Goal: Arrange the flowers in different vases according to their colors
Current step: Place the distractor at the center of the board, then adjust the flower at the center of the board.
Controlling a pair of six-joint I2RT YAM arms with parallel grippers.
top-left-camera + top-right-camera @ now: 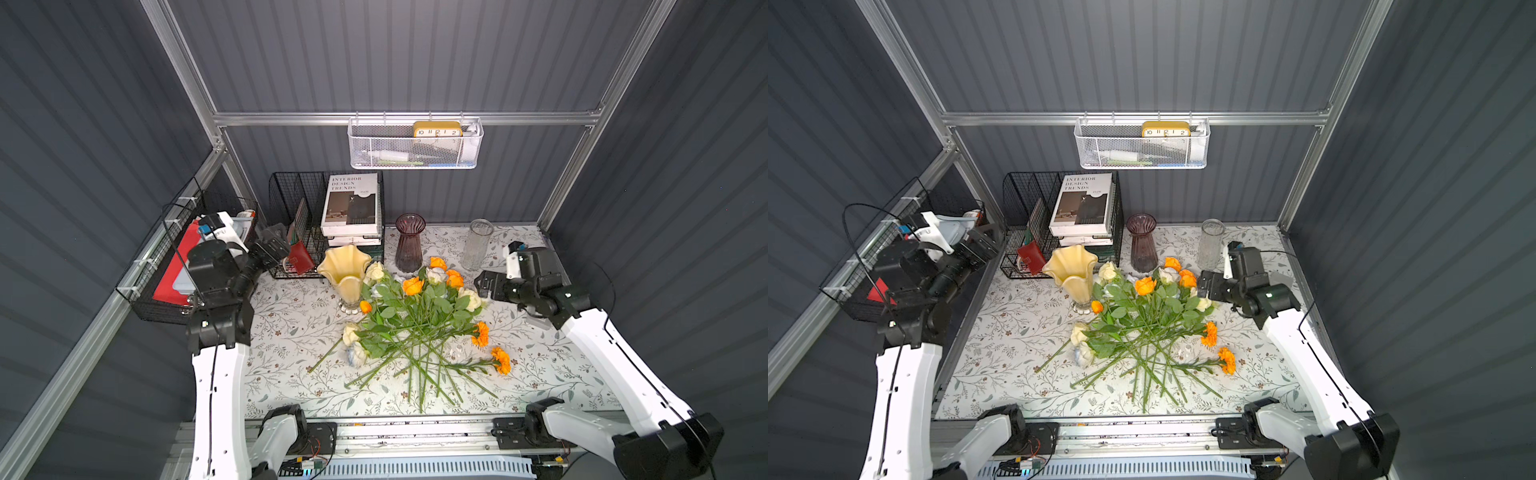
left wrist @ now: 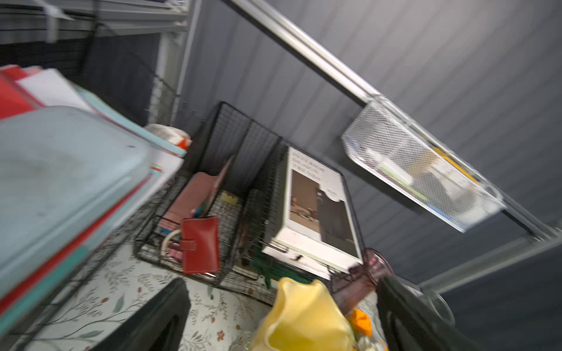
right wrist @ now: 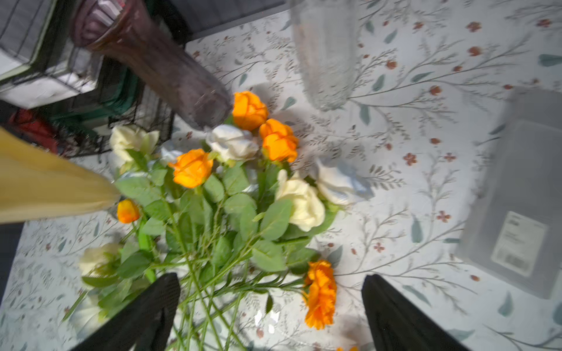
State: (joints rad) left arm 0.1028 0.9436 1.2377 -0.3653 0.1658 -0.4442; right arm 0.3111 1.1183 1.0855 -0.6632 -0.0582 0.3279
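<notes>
- Flowery tablecloth (image 1: 291,332) covers the table, with dark grey walls all around.
- All the flowers (image 1: 415,328) lie in one mixed heap in the middle of the cloth, with their stems crossing. I can see orange roses (image 1: 412,286), cream roses (image 3: 301,200), bluish-white roses (image 3: 231,142) and ruffled marigolds (image 1: 481,334). I think the heap sits there so both arms can reach it.
- Three vases stand upright behind the heap, mouths up, with no flowers in them yet: the yellow vase (image 1: 347,270), the purple glass vase (image 1: 409,245) and the clear glass vase (image 1: 477,245). The yellow one is just beside the heap.
- The right gripper (image 3: 269,277) hangs just beside the heap and points at it. Its fingers are spread wide and hold nothing. It looks ready to pick a stem.
- The left gripper (image 2: 281,282) is near the black wire rack (image 1: 291,199) and the yellow vase. Its fingers are spread wide too, and hold nothing.
- The book (image 1: 351,203) in the rack says "INTERIOR DESIGN TRENDS".
- The yellow clock (image 1: 437,129) in the white mesh basket (image 1: 415,156) shows 10, 11, 12, 1 and 2.
- The frosted plastic box (image 3: 523,170) has a white label (image 3: 518,240), too blurry to read.
</notes>
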